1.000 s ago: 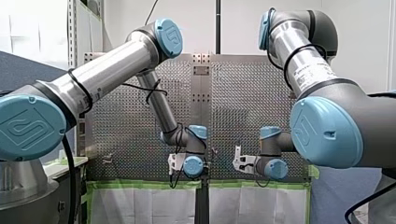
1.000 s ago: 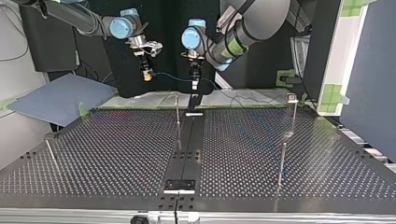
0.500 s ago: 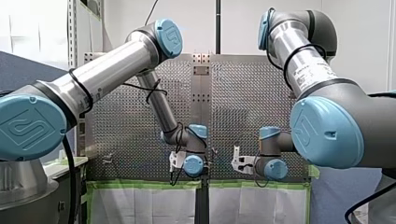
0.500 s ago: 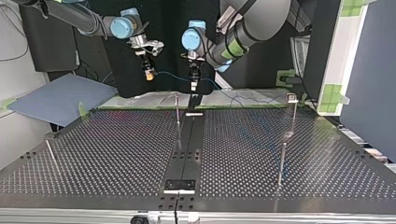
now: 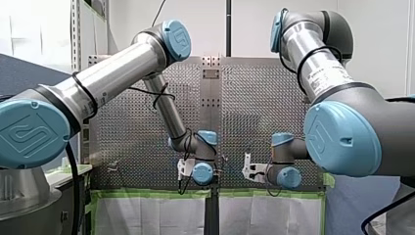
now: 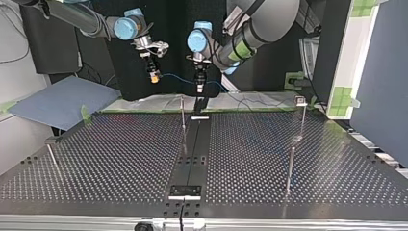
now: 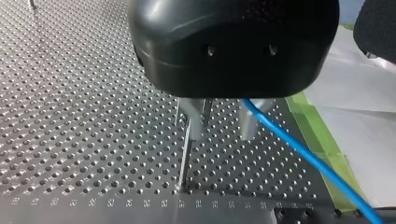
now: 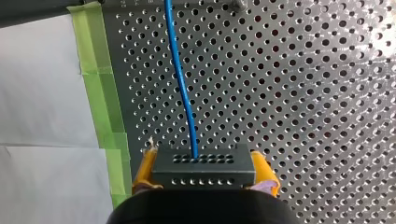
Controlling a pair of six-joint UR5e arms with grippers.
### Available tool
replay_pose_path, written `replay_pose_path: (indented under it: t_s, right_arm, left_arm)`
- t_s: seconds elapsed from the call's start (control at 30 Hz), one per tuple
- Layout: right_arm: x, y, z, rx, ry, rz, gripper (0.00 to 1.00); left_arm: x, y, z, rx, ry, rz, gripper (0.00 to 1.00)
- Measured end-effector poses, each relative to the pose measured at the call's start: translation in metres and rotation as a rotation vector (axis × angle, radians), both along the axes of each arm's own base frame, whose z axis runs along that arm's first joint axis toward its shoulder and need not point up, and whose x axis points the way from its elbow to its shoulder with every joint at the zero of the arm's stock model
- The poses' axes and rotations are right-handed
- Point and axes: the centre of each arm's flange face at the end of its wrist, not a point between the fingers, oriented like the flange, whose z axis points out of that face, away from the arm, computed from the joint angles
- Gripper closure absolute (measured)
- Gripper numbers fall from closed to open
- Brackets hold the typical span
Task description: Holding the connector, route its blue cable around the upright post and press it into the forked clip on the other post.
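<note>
**Connector held over the taped edge, cable strung between the two grippers**

Connector [image 8: 204, 164]: a dark block with rows of small holes, clamped between the yellow pads [image 8: 264, 173] of my right gripper [image 8: 204, 179]. It hangs in the air above the table's taped edge.

Blue cable [image 8: 180, 79]: it leaves the connector's face and crosses to my left gripper [image 7: 222, 128]. That gripper's metal fingers stand apart with bare table showing between them. The cable runs close along one finger, then trails off over the tape.

Upright post [image 7: 183, 161]: a thin rod beneath that gripper's fingers, apart from the cable.

Surface: a grey perforated table [image 6: 120, 154] with a dark centre strip [image 6: 192, 149]. Green tape [image 8: 102, 107] lines the edge, with white sheeting [image 8: 42, 93] beyond it.

Room, top view:
- A second post with a small head [image 6: 301, 113] stands at the right, well apart from the cable.
- A blue-grey panel [image 6: 57, 101] lies at the left.
- A black backdrop [image 6: 171, 19] hangs behind the arms.
</note>
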Motion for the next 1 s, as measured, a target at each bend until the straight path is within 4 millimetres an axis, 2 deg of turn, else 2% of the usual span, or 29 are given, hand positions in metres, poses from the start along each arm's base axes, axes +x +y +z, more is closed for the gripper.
replay_pose_path:
  t_s: [0.43, 0.7, 1.0]
  right_arm:
    - [-0.001, -0.002, 0.000, 0.001, -0.002, -0.003, 1.00]
    - [-0.006, -0.016, 0.003, -0.004, -0.014, -0.039, 1.00]
    - [0.000, -0.040, 0.011, -0.017, -0.015, -0.044, 1.00]
  left_arm:
    - [-0.003, -0.006, 0.000, -0.054, 0.006, -0.031, 1.00]
    - [-0.004, -0.008, 0.001, -0.060, -0.004, -0.026, 1.00]
    - [0.000, -0.009, -0.003, -0.074, -0.014, -0.029, 1.00]
